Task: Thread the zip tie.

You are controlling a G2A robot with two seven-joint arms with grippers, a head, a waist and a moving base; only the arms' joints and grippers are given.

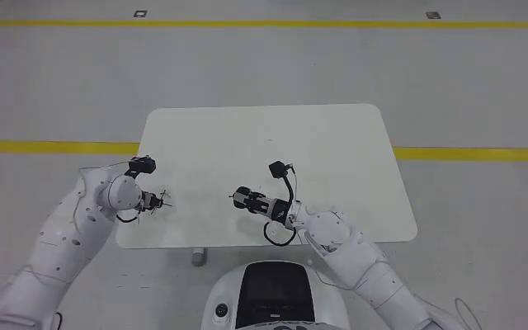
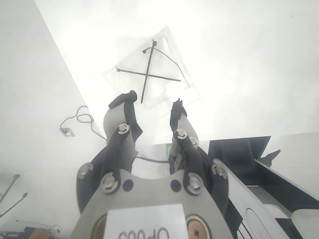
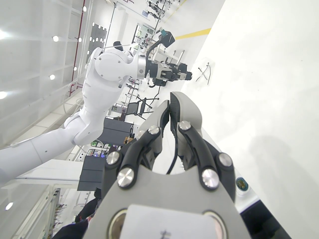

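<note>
Currently left tool [image 2: 155,98] gapes empty near zip ties [image 2: 147,74]; right tool [image 3: 170,101] closed.

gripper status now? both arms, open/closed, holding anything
Left gripper: open, empty; the zip ties lie just beyond its fingers.
Right gripper: closed, nothing between its fingers.

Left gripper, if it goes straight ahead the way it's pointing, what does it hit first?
Most likely the tray holding the crossed zip ties, just ahead of the open left gripper. Its near edge would come first, though depth is unclear.
</note>
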